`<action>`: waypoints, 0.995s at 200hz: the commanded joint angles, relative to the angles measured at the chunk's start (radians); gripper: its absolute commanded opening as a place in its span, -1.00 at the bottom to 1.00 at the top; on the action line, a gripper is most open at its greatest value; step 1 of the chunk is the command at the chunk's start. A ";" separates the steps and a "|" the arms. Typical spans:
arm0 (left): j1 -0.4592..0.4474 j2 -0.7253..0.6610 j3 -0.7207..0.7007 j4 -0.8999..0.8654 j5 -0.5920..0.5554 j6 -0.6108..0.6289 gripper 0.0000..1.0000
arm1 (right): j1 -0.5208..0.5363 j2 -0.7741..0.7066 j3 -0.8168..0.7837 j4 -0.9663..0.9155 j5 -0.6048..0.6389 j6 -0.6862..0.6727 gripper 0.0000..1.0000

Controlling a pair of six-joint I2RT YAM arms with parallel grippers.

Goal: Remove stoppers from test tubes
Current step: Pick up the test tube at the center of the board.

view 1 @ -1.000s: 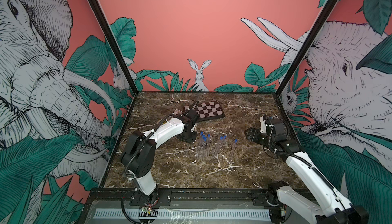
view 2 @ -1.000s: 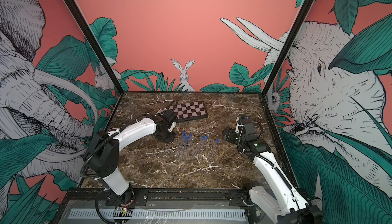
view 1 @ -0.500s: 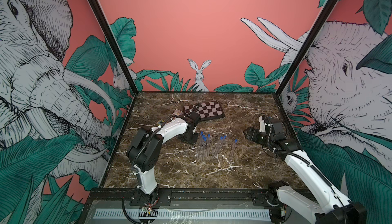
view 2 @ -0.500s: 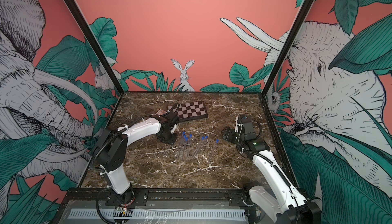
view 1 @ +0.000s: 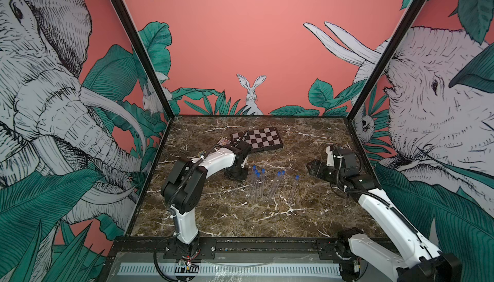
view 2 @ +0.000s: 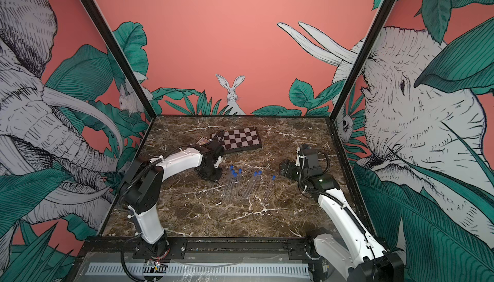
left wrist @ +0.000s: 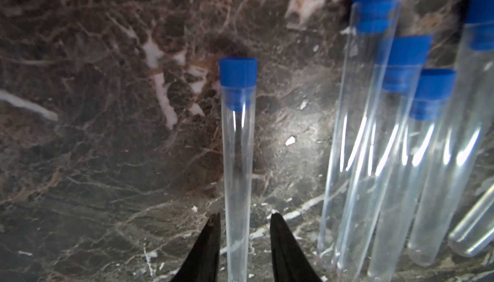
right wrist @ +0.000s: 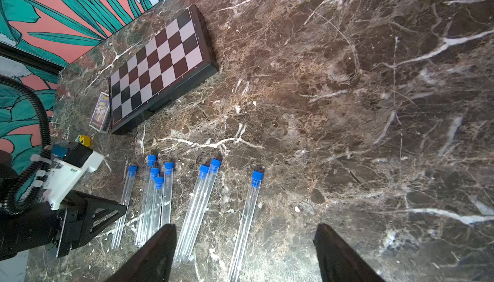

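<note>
Several clear test tubes (right wrist: pixel 163 203) lie side by side on the marble table (view 1: pixel 213 222), each with a blue stopper (right wrist: pixel 168 167) in its far end; both top views show them (view 1: pixel 260 187) (view 2: pixel 236 185). My left gripper (left wrist: pixel 244 220) (view 1: pixel 236 175) is down at the table by the leftmost tube (left wrist: pixel 238 160). Its fingertips (left wrist: pixel 213 224) stand either side of that tube's lower part with a narrow gap on each side, and the tube's stopper (left wrist: pixel 238 73) is in place. My right gripper (right wrist: pixel 247 227) (view 1: pixel 311 167) hangs open above the table, right of the tubes, holding nothing.
A folded chessboard (view 1: pixel 258 140) lies behind the tubes, with a small card box (right wrist: pixel 100 113) beside it. A small yellow-and-blue toy (right wrist: pixel 84 140) sits near my left wrist. Enclosure walls stand close on the left, right and back.
The left arm's elbow has swung to the right and its gripper has sunk slightly towards the table beside the tubes. The right arm has hardly moved.
</note>
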 commanded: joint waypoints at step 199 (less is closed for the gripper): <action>0.019 0.050 -0.051 0.016 -0.020 0.022 -0.66 | 0.006 0.015 -0.022 0.047 0.022 0.018 0.64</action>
